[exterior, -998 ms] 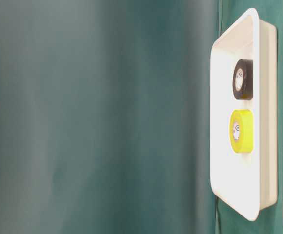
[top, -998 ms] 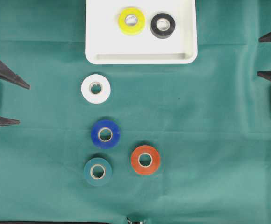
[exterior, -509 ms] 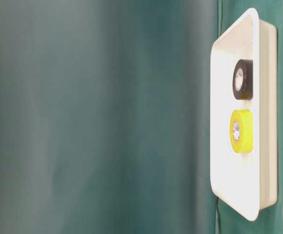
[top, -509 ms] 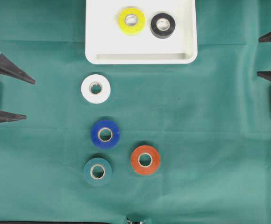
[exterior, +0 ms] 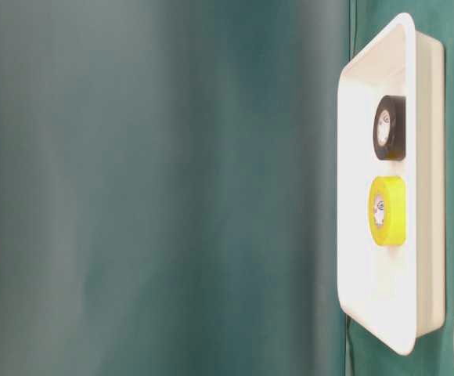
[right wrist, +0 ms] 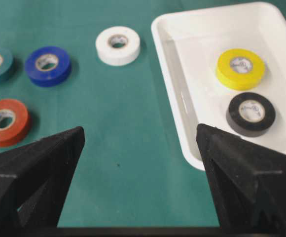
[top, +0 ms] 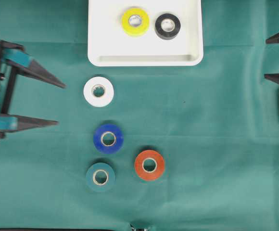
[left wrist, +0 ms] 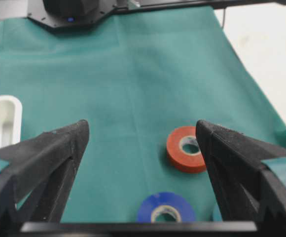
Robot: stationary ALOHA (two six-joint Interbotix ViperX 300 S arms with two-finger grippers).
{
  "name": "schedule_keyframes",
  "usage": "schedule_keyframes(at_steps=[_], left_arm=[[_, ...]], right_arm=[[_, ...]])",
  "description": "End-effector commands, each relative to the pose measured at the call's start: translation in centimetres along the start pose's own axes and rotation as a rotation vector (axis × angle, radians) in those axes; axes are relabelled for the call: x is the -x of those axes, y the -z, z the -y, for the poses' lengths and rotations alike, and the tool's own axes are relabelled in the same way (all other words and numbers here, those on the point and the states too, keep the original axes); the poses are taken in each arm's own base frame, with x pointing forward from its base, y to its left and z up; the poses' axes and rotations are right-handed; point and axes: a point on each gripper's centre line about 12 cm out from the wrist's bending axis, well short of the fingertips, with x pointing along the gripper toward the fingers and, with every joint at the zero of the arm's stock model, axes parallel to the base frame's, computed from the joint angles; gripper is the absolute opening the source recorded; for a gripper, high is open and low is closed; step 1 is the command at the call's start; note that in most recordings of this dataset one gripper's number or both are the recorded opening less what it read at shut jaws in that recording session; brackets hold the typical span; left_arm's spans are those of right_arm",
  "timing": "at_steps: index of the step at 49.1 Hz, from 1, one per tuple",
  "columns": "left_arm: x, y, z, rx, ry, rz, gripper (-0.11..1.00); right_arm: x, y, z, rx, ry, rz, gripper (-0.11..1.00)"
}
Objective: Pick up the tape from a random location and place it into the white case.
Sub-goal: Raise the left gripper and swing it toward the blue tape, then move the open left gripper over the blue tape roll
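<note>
Overhead view: the left gripper [top: 57,104] is seen at the left edge with its jaws spread wide, and nothing is held between them. The white tape [top: 98,91] lies just beyond its fingertips, a little toward the case [top: 144,58]. The blue tape [top: 108,138], the teal tape [top: 100,176] and the orange tape [top: 149,164] lie further off on the green cloth [top: 216,144]. The right gripper [top: 266,57] is seen at the right edge, also spread and empty, well apart from all loose rolls. Inside the case the yellow tape [top: 135,21] and the black tape [top: 168,26] are lying side by side.
</note>
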Motion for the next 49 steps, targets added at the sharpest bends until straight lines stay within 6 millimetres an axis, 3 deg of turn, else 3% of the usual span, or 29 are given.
schedule_keyframes(at_steps=[1, 21, 33, 49], left_arm=[[-1.2, -2.2, -0.3, -0.020, -0.008, 0.032, 0.99], [-7.7, -4.2, -0.8, -0.027, -0.016, -0.032, 0.99], [-8.8, -4.5, -0.9, -0.025, -0.017, -0.036, 0.99], [-8.6, -4.7, -1.0, -0.012, -0.018, -0.059, 0.99]], right_arm=[[0.0, -0.6, -0.2, 0.001, -0.004, 0.013, 0.90], [0.0, -0.6, -0.2, 0.003, -0.004, 0.012, 0.90], [0.0, -0.6, -0.2, 0.004, -0.004, 0.013, 0.90], [-0.1, -0.6, -0.1, 0.006, -0.002, 0.009, 0.90]])
